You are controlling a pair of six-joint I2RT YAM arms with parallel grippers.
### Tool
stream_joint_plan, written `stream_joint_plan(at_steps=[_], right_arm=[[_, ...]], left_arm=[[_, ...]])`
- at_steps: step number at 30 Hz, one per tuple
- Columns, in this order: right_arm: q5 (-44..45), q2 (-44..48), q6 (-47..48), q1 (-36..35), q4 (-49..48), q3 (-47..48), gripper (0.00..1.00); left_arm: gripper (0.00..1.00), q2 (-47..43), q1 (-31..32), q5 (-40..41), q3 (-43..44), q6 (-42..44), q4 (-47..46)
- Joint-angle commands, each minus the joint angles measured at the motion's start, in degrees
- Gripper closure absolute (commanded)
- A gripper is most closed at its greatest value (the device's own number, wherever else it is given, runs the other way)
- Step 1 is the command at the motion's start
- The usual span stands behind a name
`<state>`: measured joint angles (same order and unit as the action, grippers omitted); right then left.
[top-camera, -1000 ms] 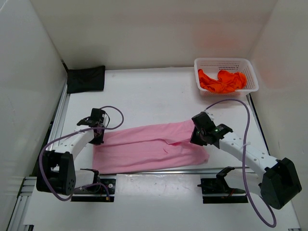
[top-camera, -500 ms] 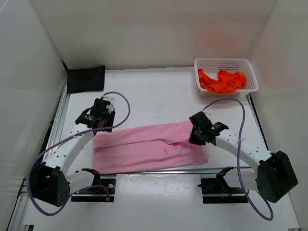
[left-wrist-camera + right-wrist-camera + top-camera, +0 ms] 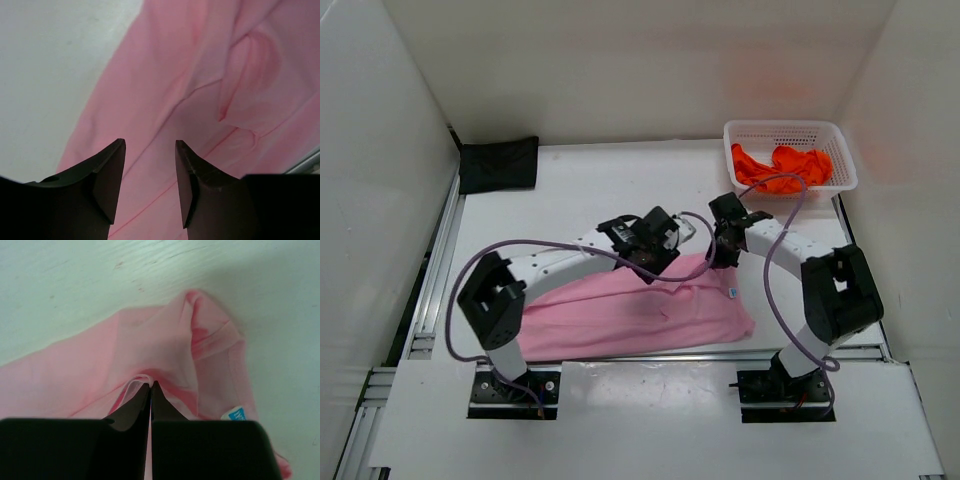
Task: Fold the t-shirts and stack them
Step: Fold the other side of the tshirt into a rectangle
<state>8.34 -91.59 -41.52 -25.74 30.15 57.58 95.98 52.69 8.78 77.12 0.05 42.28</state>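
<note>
The pink t-shirt (image 3: 620,310) lies spread across the near middle of the white table (image 3: 590,190), its long side running left to right and its near edge close to the table's front rail. Its far right corner is drawn up into a peak where the right gripper (image 3: 150,386) meets it. In the right wrist view the two dark fingers are pressed together with no gap, and a small fold of pink cloth sits bunched at their tips; it looks pinched between them, though the fold hides the exact contact. A small blue label (image 3: 237,414) shows on the cloth just beside that fold.

The left arm reaches across the shirt from the left, and the left gripper (image 3: 149,145) hangs over the shirt's far edge near its middle, just beside the right gripper. Its fingers stand apart with only creased pink fabric below the gap and nothing between them, so it is released.

The black t-shirt (image 3: 498,164) lies as a flat dark rectangle in the far left corner, against the wall and well apart from both arms. The orange-red t-shirt (image 3: 782,168) sits crumpled inside the white mesh basket (image 3: 790,126) in the far right corner; the right arm's purple cable loops just in front of that basket.
</note>
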Motion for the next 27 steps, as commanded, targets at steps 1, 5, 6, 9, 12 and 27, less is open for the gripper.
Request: stream_joint_plan(at_steps=[1,5,6,9,12,27], right_arm=[[-2.7,-3.1,0.1,1.2,0.4,2.8,1.00],[-3.9,-5.3,-0.6,2.4,0.4,3.4,1.00],[-4.4,-6.2,-1.1,2.9,0.4,4.0,1.00],[-5.1,-6.8,-1.7,3.9,0.4,4.0,1.00],[-6.5,-7.3,-1.7,4.6,0.4,4.0,1.00],[-7.5,-6.8,0.5,4.6,-0.1,4.0,1.00]], left_arm=[[0.46,3.8,3.0,-5.8,5.0,-0.1,-0.2],[0.45,9.6,5.6,-5.8,7.8,-0.1,-1.5],[0.43,10.5,5.6,-5.8,7.8,-0.1,-1.5],[0.36,13.1,6.1,-5.2,7.8,-0.1,-2.6],[0.33,14.7,6.1,-4.0,6.5,-0.1,-5.3],[0.51,18.9,6.6,5.0,8.3,-0.1,-9.1]])
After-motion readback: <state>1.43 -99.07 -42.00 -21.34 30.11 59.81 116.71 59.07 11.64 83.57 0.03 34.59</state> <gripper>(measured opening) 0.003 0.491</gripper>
